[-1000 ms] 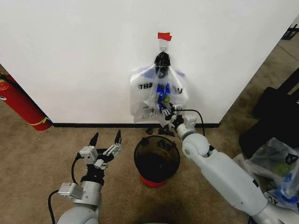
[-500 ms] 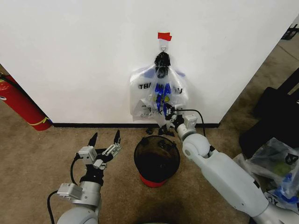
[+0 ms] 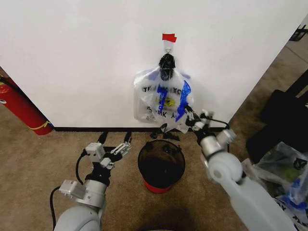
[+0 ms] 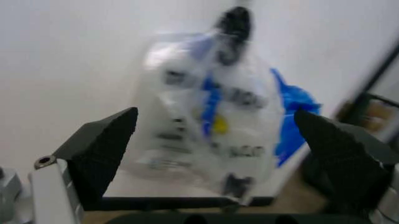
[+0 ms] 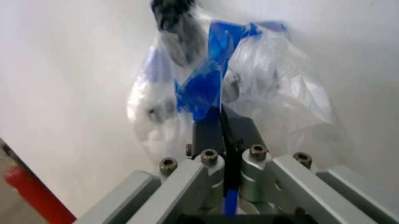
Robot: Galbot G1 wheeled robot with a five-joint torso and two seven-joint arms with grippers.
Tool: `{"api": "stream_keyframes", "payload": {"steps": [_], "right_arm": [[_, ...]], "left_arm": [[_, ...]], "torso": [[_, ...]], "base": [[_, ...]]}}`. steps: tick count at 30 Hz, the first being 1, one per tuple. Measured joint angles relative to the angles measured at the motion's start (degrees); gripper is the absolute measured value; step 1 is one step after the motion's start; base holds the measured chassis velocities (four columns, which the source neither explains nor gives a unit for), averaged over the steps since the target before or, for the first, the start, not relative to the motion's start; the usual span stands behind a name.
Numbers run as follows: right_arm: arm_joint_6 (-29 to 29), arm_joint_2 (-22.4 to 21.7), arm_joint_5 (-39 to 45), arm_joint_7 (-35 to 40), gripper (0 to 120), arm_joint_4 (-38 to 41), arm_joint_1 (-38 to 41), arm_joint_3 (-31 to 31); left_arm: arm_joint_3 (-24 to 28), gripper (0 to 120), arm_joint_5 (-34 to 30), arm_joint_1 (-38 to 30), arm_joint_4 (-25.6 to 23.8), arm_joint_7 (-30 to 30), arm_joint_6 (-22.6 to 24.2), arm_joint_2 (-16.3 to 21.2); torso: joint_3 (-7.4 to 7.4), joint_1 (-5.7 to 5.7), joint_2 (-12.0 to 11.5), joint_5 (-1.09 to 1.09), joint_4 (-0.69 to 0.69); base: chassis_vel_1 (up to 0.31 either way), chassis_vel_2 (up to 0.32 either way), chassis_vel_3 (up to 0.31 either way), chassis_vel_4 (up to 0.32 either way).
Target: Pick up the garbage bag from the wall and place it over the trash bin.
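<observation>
The garbage bag (image 3: 161, 98) hangs flat against the wall (image 3: 72, 57), its gathered top knotted in a dark bunch on a small metal hook (image 3: 168, 49) just below a red tape strip (image 3: 169, 37). Black lettering, a yellow spot and blue patches show through the thin plastic, and the bag's lower edge ends a little above the black baseboard (image 3: 96, 129).

The right gripper (image 3: 188, 114) is at the bag's lower right corner, the arm reaching up from the floor side. In the right wrist view its fingers (image 5: 215, 133) are pressed together with a blue strip of the bag pinched between them, the clear plastic (image 5: 274, 70) bulging just beyond.

The left gripper (image 3: 114, 138) hovers high above the carpet, pointing at the wall, to the left of the trash bin (image 3: 161, 166) and apart from the bag. Its two dark fingers (image 4: 100, 149) are spread wide with nothing between them; in the left wrist view the bag (image 4: 206, 116) shows farther off in the gap.

The trash bin stands on the carpet directly below the bag, close to the wall, its red base showing under the black mesh. A red fire extinguisher (image 3: 21, 108) leans by the wall at the far left, and a heap of clear bags (image 3: 284, 178) lies on the floor at the right
</observation>
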Motion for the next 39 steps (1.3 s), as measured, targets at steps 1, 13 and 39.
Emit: {"api": "stream_keyframes", "payload": {"steps": [1, 13, 39], "right_arm": [[0.39, 0.29, -0.06, -0.25, 0, 0.31, -0.79, 0.36], [2.02, 1.94, -0.41, -0.16, 0, 1.64, -4.05, 1.06], [1.64, 0.21, 2.04, 1.54, 0, 3.64, -6.26, 4.29]], "left_arm": [[0.87, 99, -1.79, -1.66, -0.24, -0.1, 0.91, 0.98], [18.25, 99, -14.25, -34.21, 8.77, -2.41, 9.15, 6.77], [38.29, 97, -7.86, -59.84, 38.15, -3.52, 11.13, -3.41]], "torso": [[0.0, 0.0, 0.0, -0.01, -0.02], [0.01, 0.01, 0.0, 0.01, -0.06], [0.01, 0.01, 0.0, 0.01, -0.02]], "base": [[0.0, 0.0, 0.0, 0.0], [0.0, 0.0, 0.0, 0.0], [0.0, 0.0, 0.0, 0.0]]}}
